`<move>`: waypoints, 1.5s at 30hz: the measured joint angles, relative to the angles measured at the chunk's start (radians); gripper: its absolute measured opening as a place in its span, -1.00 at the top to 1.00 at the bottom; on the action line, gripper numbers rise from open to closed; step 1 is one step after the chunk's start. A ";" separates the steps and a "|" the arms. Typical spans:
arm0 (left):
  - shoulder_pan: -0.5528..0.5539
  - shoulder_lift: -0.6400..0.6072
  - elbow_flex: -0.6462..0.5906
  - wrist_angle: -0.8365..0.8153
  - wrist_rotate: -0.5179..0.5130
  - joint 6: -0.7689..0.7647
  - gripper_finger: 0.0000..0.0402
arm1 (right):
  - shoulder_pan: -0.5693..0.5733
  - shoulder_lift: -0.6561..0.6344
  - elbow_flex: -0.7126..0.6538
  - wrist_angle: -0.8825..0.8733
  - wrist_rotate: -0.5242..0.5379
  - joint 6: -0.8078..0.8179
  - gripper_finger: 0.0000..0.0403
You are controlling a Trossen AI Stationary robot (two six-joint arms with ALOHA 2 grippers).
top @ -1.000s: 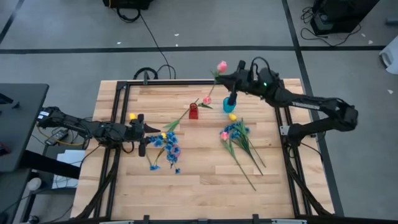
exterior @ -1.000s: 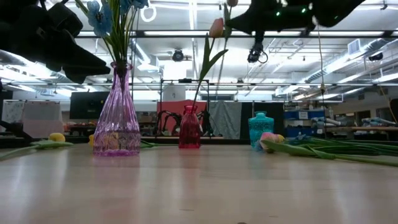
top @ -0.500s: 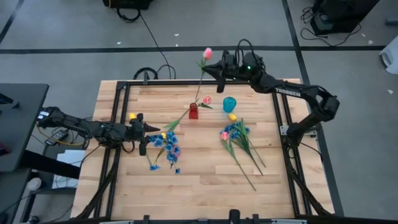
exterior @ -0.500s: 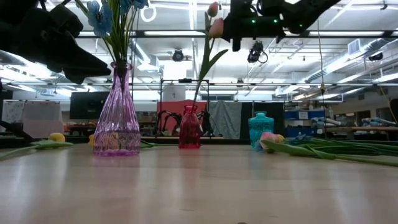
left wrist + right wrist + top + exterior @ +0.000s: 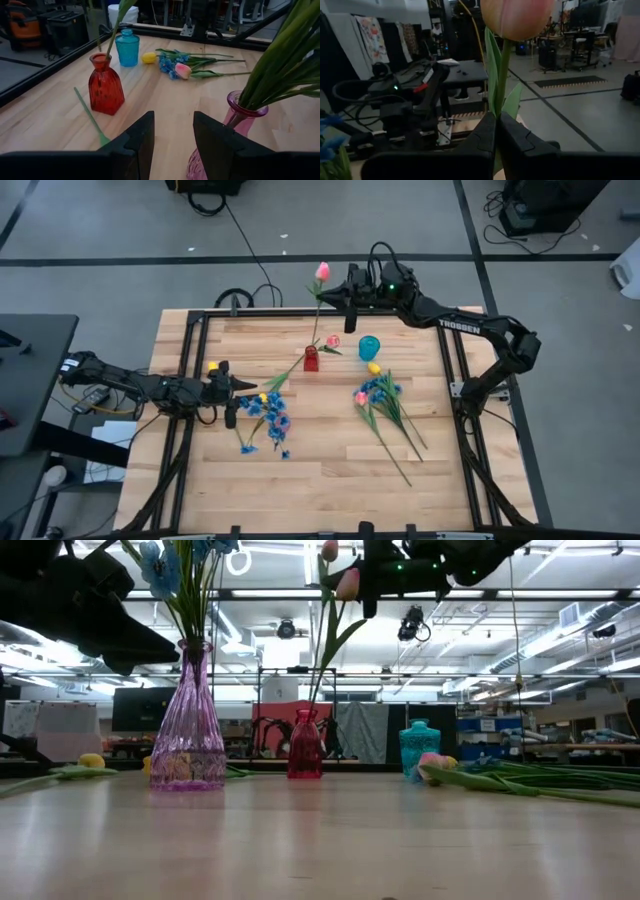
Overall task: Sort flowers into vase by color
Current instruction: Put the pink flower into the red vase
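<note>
Pink is the tulip (image 5: 322,271) held aloft by the right gripper (image 5: 349,288), whose fingers (image 5: 485,132) are closed on its green stem near the far edge of the table (image 5: 330,480), above the red vase (image 5: 311,359). One more pink tulip (image 5: 332,341) already stands in that red vase, and a third (image 5: 360,397) lies in the loose bunch (image 5: 388,408) on the right half of the table, together with a blue sprig (image 5: 380,388) and a yellow tulip (image 5: 374,367) just beside the teal vase (image 5: 369,346). Three vases are counted in all: red, teal, and a purple glass vase (image 5: 189,735) holding blue blossoms (image 5: 268,414). Two further yellow tulips (image 5: 213,366) are seen near the left gripper (image 5: 228,392), which hangs by the purple vase with its fingers (image 5: 137,137) parted and holding nothing.
</note>
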 joint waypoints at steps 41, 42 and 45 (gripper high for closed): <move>0.000 0.000 0.000 -0.061 -0.005 -0.064 0.29 | 0.014 0.104 -0.008 -0.331 -0.081 -0.139 0.18; 0.000 0.000 0.000 -0.061 -0.010 -0.064 0.29 | 0.015 0.093 -0.008 -0.367 -0.064 -0.140 0.15; 0.000 0.000 0.000 -0.060 -0.035 -0.063 0.29 | 0.018 0.053 -0.008 -0.482 0.046 -0.158 0.08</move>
